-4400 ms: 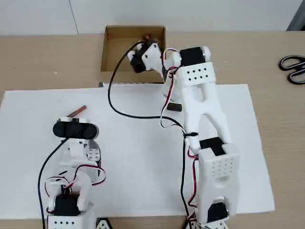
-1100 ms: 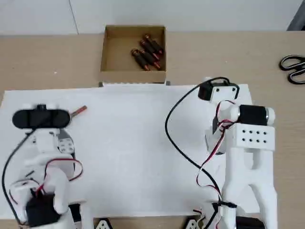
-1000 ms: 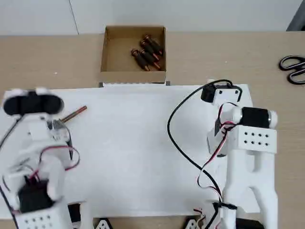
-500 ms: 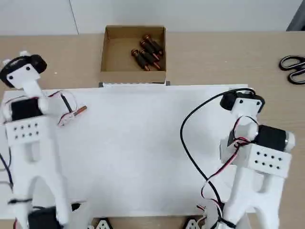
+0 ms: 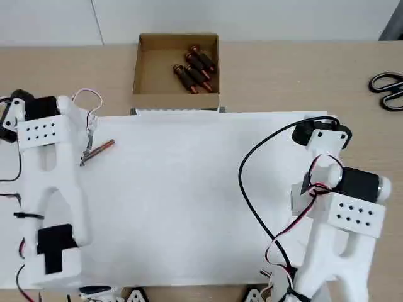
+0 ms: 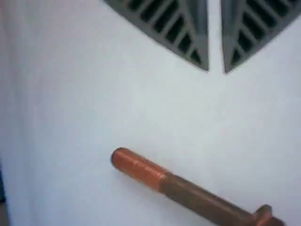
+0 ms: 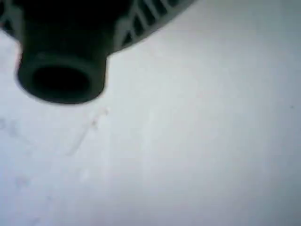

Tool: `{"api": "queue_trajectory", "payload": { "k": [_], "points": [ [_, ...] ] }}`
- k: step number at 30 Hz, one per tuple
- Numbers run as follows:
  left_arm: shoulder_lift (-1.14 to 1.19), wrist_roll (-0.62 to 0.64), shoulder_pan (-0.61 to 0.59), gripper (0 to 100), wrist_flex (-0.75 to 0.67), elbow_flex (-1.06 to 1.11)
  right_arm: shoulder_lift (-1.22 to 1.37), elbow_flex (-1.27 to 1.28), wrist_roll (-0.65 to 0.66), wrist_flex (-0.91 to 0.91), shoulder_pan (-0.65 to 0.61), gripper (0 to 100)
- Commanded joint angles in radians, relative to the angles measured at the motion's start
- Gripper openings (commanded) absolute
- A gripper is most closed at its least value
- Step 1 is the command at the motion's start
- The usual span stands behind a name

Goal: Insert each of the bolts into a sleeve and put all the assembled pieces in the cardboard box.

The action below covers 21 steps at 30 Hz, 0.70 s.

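One copper-coloured metal bolt (image 5: 99,150) lies loose on the white paper sheet (image 5: 189,189), on the arms' side of the open brown cardboard box (image 5: 146,69) and off to its left. A cluster of finished bolt-and-sleeve pieces (image 5: 194,69) sits inside that box.

The left gripper (image 6: 216,68) hangs just beside the bolt, empty. Its grey ribbed fingers are parted by only a slit, narrower than the shank looks.

The right gripper (image 5: 320,133) sits on the arms' side of the box and well to its right. It appears clamped on a black tubular sleeve (image 7: 61,77) whose open mouth faces the wrist camera.

The bolt looks rigid, light and smooth. Being round, it will probably roll on the paper and could squirt out of a shallow pinch. The claw would have to spread wider, then close square across the darker shank near the head. That leaves the brighter tip free to enter the sleeve. The sleeve looks stiff too, so alignment must be close, since neither part will give.
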Motion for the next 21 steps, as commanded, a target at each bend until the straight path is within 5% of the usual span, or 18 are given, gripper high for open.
{"api": "queue_trajectory", "payload": {
  "k": [1,8,21],
  "points": [
    [0.035,0.017,-0.003,2,-0.023,-0.056,-0.025,-0.003,-0.012,-0.013,0.012,0.3],
    [0.135,0.031,-0.006,21,-0.025,-0.056,-0.025,-0.003,-0.048,-0.013,0.012,0.3],
    [0.229,0.063,-0.066,21,-0.089,-0.056,-0.025,-0.003,-0.048,-0.016,0.013,0.3]
  ]
}}
